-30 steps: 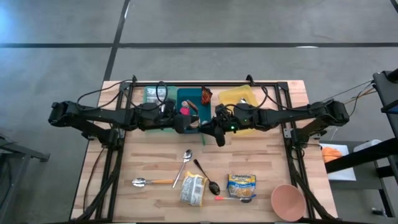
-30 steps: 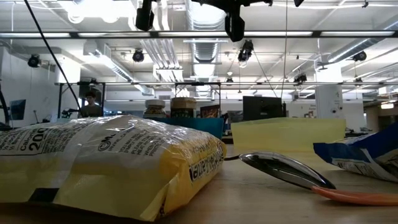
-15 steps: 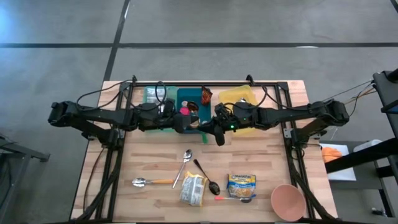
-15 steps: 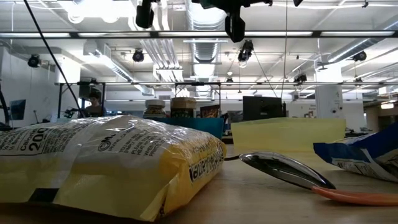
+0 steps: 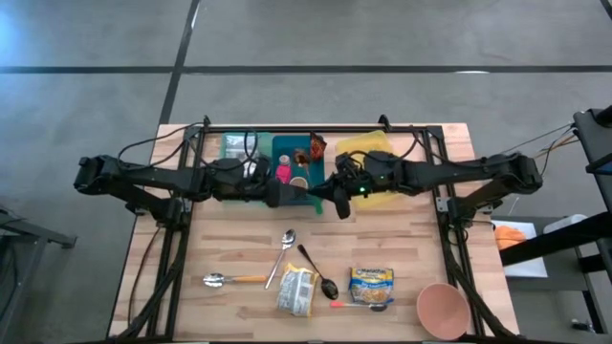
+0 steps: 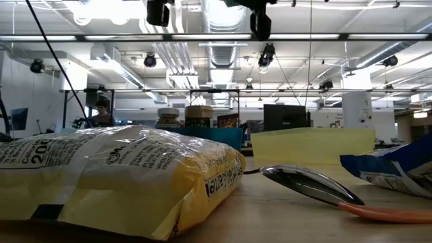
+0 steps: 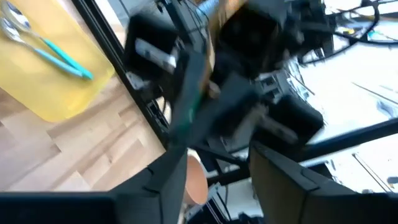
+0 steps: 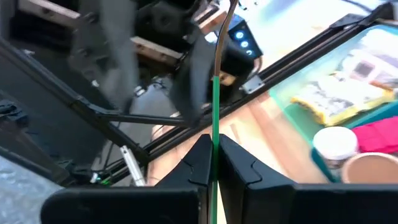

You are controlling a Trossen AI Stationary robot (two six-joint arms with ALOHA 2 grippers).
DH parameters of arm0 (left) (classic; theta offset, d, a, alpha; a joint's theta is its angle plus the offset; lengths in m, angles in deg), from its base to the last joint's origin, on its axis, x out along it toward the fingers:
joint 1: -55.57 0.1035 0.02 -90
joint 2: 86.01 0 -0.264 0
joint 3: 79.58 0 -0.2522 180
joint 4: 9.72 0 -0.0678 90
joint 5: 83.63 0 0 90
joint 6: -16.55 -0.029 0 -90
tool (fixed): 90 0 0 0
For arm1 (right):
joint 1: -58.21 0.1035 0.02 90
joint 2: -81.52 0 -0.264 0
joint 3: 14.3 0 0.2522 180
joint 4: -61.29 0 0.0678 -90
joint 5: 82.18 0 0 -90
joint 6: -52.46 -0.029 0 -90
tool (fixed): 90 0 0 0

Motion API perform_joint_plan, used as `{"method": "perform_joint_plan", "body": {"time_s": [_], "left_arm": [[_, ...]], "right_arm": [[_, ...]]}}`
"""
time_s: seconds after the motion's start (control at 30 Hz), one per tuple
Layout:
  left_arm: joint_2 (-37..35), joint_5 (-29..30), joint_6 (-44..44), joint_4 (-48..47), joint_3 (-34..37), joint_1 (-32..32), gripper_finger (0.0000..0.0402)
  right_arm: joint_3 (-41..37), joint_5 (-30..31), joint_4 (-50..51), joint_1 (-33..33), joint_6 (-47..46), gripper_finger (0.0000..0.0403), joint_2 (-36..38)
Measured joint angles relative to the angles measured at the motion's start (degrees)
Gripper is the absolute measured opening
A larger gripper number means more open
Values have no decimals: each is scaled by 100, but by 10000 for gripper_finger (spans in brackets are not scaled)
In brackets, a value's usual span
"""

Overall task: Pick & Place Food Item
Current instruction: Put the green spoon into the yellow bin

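Observation:
High above the teal bin [image 5: 287, 164] my two grippers meet tip to tip. My right gripper [image 8: 213, 158] is shut on a thin spoon-like utensil with a green handle and a brown head [image 8: 231, 12]. My left gripper [image 7: 214, 177] faces it from the table's left, its fingers apart. The same utensil is just ahead of the left fingers; whether it touches them I cannot tell. In the high view the left gripper [image 5: 292, 196] and the right gripper [image 5: 335, 199] stand close together. My right gripper pinches the utensil's green handle [image 8: 214, 140] between its two fingers. The fingers come nearly level from the table's right side. The utensil's brown head reaches out from the fingers toward the back, over the teal bin, lifted clear of bin and table.
The teal bin holds a pink item [image 5: 284, 172], a round lid [image 5: 299, 182] and a brown snack bag [image 5: 315, 149]. A yellow tray [image 5: 368, 151] with spoons lies right of it. Near the front lie spoons [image 5: 285, 250], a yellow bag [image 5: 297, 290], a blue packet [image 5: 371, 283] and a pink bowl [image 5: 443, 309].
My right gripper has risen slightly and closed fully on the utensil's handle. My left wrist has rolled a little where it stands. Nothing on the table has moved.

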Motion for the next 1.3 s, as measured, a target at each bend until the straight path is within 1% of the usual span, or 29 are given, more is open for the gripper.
{"method": "perform_joint_plan", "body": {"time_s": [0.13, 0.23, 0.37, 0.47, 0.57, 0.67, 0.87, 0.97, 1.07, 1.17, 1.3], "left_arm": [[-5, -316, 68, -10, 0, -6, 210], [-9, -363, 133, -21, 0, -39, 225], [-9, -382, 194, -110, 0, -58, 234], [-9, -439, 213, -196, 0, -66, 235], [-9, -499, 256, -321, 0, -81, 235], [-10, -499, 259, -434, 0, -124, 235], [-11, -501, 261, -474, 0, -197, 235], [-11, -505, 261, -477, 0, -197, 235], [-11, -504, 274, -477, 0, -197, 235], [-11, -530, 326, -477, 0, -196, 235], [-11, -717, 385, -482, 0, -195, 235]], "right_arm": [[0, 222, 606, -92, 110, 8, 284], [2, 461, 1282, -187, 199, 8, 545], [2, 753, 2222, -364, 305, 8, 916], [-88, 926, 2718, -471, 377, 8, 1142], [-351, 944, 2911, -553, 380, 8, 1374], [-807, 931, 2941, -713, 173, 8, 1625], [-1699, 931, 2966, -1324, -334, 8, 1996], [-1903, 935, 3043, -1673, -357, 8, 1977], [-1942, 865, 3146, -1957, -330, 8, 1764], [-1903, 752, 3481, -2195, -281, 8, 1355], [-1532, 309, 3633, -2491, 57, 8, 747]]}}
